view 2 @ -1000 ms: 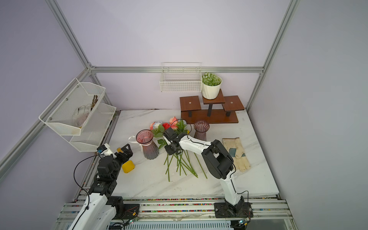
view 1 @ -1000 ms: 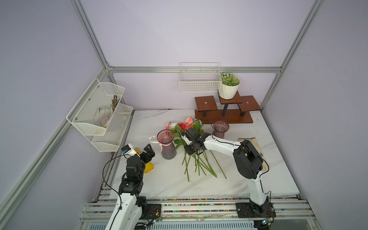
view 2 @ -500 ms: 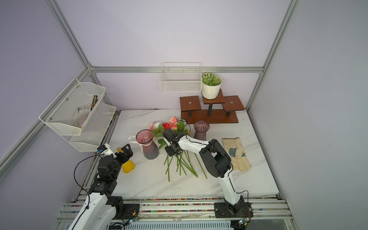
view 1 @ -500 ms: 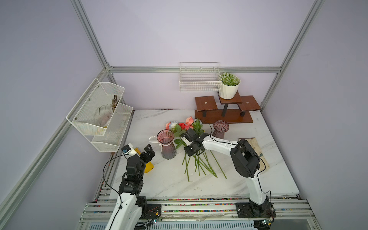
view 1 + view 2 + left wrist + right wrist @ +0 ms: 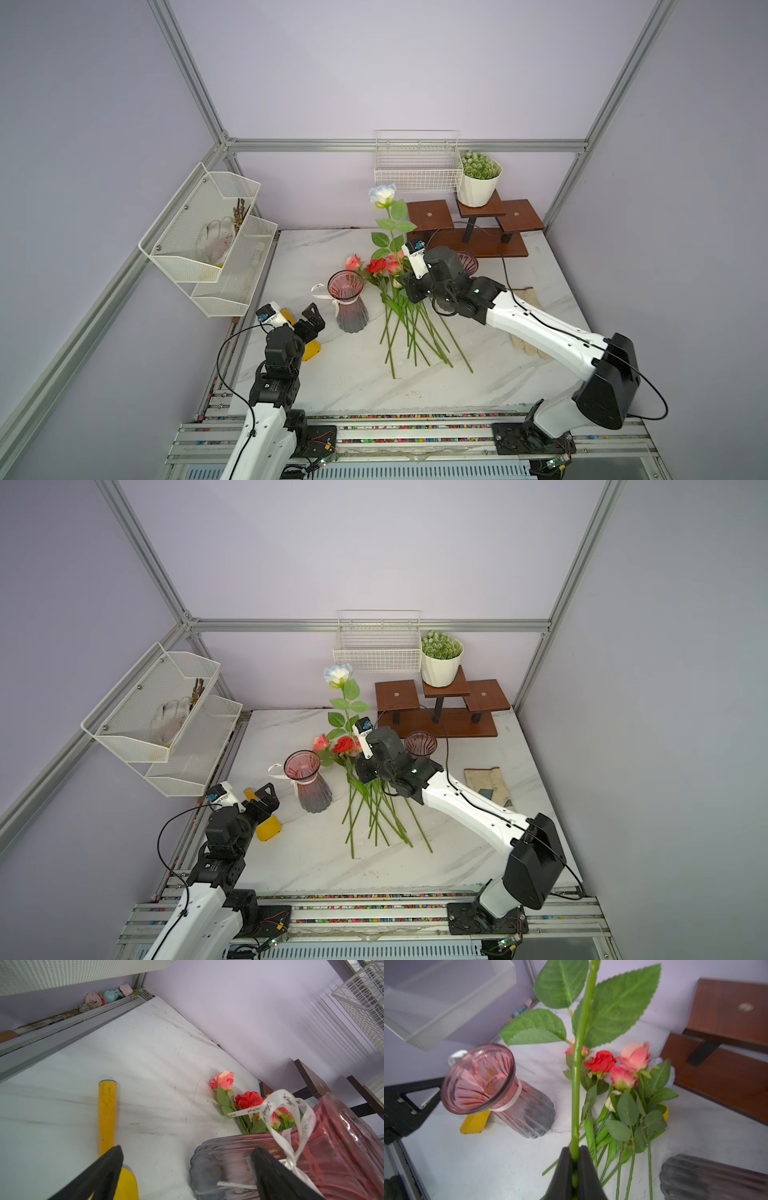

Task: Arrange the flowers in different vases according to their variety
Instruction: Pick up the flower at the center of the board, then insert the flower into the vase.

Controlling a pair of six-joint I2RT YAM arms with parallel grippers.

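Right end effector [image 5: 575,1154] is clamped on the stem of the pale-blue rose [image 5: 382,195], low on the stem. The rose is in the air with its long axis near vertical: bloom up, cut end hanging below the jaws.

Key relation: the ribboned vase [image 5: 347,307] stands on the robot's left of the held rose, mouth up, well below the bloom. The second vase [image 5: 420,744] sits just behind the right wrist on the far side. My read is that the cut end must clear whichever rim is chosen, then drop straight in.

Left end effector [image 5: 187,1150] is wide open and holding nothing, close beside the ribboned vase, so it's the nearer arm to steady that one.

Both vases look empty in both top views. The remaining flowers [image 5: 401,316] lie in a fan on the tabletop [image 5: 332,374] between the vases, blooms toward the back wall and stems toward the robot.
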